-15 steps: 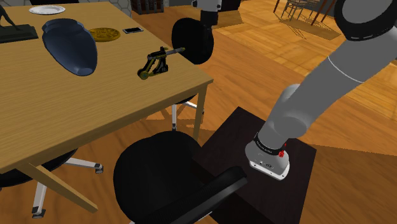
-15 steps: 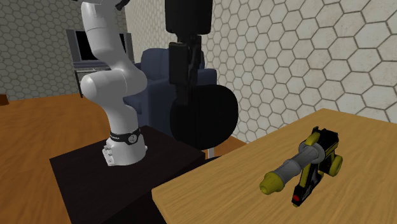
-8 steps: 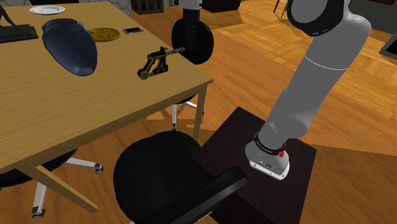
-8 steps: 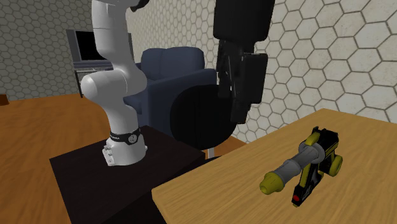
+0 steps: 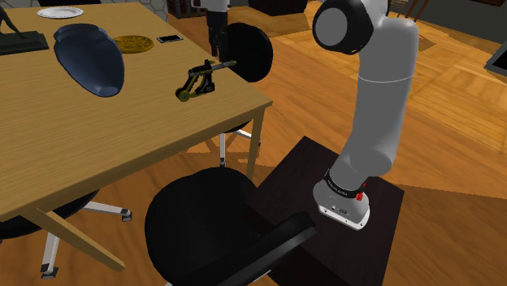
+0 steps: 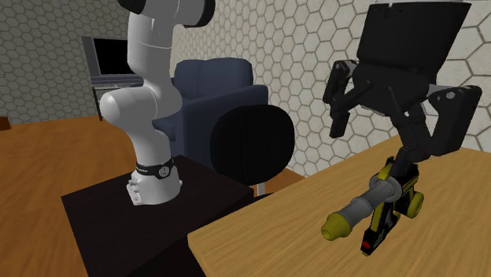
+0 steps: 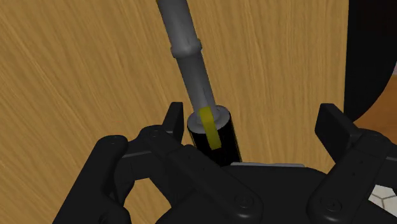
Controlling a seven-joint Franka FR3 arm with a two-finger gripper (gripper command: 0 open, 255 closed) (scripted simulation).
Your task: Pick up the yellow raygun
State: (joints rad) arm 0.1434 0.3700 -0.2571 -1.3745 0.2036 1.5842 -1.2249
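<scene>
The step in hand is judged to be the approach for the grasp. The gripper [image 6: 389, 135] hangs just above the raygun [image 6: 376, 203], its two fingers spread wide, and it holds nothing. The raygun stands upright on the wooden table [image 6: 267, 244], close to the table's near right corner in the shoulder view. It is black and yellow with a grey barrel and a yellowish muzzle.

In the wrist view the thick black rear part of the raygun, with a yellow band on it, lies between the fingers [image 7: 173, 119]. It is much closer to one finger than to the other, and neither finger clasps it. The barrel points away from the hand.

The next move probably calls for a small sideways correction, so that the body comes to the middle of the opening. After that a short descent and the closing of the fingers across the thick part are needed, not across the thin barrel, which may slip.

A round black chair back [image 5: 248, 50] stands just beyond the table edge, near the raygun, and the hand must keep apart from it. The other things are well apart on the shoulder view's left: a dark blue shell-shaped thing [image 5: 89, 57], a golden dish [image 5: 132, 44], a phone [image 5: 170, 38] and a white plate [image 5: 60, 12]. A second black office chair [image 5: 207, 223] stands near, between the table and the stand [image 5: 305, 175], outside the path.
</scene>
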